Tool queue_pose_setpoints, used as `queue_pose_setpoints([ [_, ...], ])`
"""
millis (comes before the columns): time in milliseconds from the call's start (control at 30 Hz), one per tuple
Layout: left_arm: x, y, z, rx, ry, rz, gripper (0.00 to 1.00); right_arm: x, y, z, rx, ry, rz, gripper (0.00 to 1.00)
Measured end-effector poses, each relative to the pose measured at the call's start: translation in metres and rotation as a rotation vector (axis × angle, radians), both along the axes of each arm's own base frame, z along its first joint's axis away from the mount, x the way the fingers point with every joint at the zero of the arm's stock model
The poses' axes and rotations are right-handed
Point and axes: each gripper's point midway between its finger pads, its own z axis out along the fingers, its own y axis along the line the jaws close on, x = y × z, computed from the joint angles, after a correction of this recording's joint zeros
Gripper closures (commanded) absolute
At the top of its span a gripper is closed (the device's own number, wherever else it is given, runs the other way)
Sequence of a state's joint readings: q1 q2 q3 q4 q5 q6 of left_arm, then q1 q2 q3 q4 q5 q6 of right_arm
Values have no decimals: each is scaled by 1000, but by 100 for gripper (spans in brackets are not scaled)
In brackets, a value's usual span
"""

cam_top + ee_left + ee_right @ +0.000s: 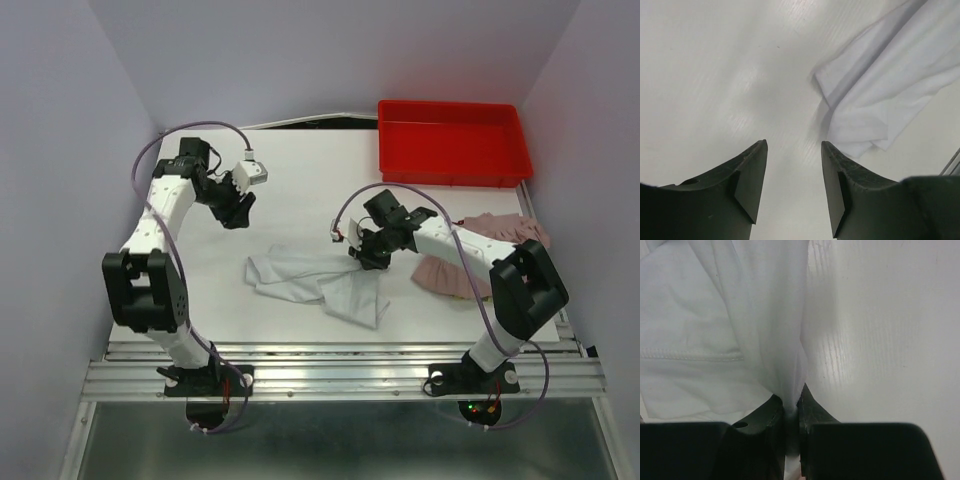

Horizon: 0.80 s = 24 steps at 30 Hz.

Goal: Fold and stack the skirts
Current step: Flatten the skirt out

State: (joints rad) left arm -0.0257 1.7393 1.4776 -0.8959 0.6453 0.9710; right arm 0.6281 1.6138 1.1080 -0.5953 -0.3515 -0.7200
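Observation:
The pale grey-white skirt (312, 280) lies crumpled near the middle of the table, stretched out to the left of my right gripper (368, 256). That gripper is shut on a pinch of the skirt's right edge. In the right wrist view the white cloth (740, 315) runs straight into the closed right gripper (791, 402). The dusty pink skirt (505, 240) lies at the right, partly under the right arm. My left gripper (236, 208) hovers up and left of the white skirt. In the left wrist view the left gripper (793, 145) is open and empty over bare table, with the skirt's end (890, 80) ahead to its right.
A red plastic tray (450, 172) stands at the back right corner. The white tabletop (300, 170) is walled by pale panels at left, right and back. The arms' bases sit on the metal rail at the near edge.

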Motion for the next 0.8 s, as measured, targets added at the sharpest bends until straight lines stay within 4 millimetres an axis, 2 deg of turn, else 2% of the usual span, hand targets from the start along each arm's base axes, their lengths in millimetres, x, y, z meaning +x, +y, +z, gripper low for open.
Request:
queue_pose_setpoints([
  [67, -7, 1, 19, 18, -76, -3, 42, 0, 3, -6, 3, 33, -11, 99],
  [100, -19, -1, 34, 32, -133, -15, 42, -1, 4, -10, 2, 50, -13, 99],
  [200, -47, -18, 40, 81, -204, -83, 43, -4, 7, -21, -6, 99, -25, 91],
  [233, -62, -30, 31, 105, -214, -130, 44, -5, 7, -25, -12, 113, -28, 83],
  [300, -87, -45, 3, 155, -181, -204, 45, -5, 7, -32, -23, 134, -34, 74],
  [333, -100, -52, -11, 175, -148, -243, 45, -5, 6, -35, -27, 144, -41, 62],
  [400, -114, -54, -36, 224, -97, -278, 46, -5, 5, -40, -35, 160, -47, 55],
  [467, -119, -51, -52, 269, -69, -285, 48, -5, 3, -42, -39, 170, -59, 50],
  [533, -115, -51, -58, 298, -77, -282, 49, -3, 1, -41, -38, 171, -66, 47],
  [667, -102, -52, -66, 332, -108, -273, 57, 2, -6, -41, -41, 171, -88, 47],
  [800, -95, -51, -76, 356, -105, -275, 60, 5, -11, -42, -46, 174, -101, 47],
])
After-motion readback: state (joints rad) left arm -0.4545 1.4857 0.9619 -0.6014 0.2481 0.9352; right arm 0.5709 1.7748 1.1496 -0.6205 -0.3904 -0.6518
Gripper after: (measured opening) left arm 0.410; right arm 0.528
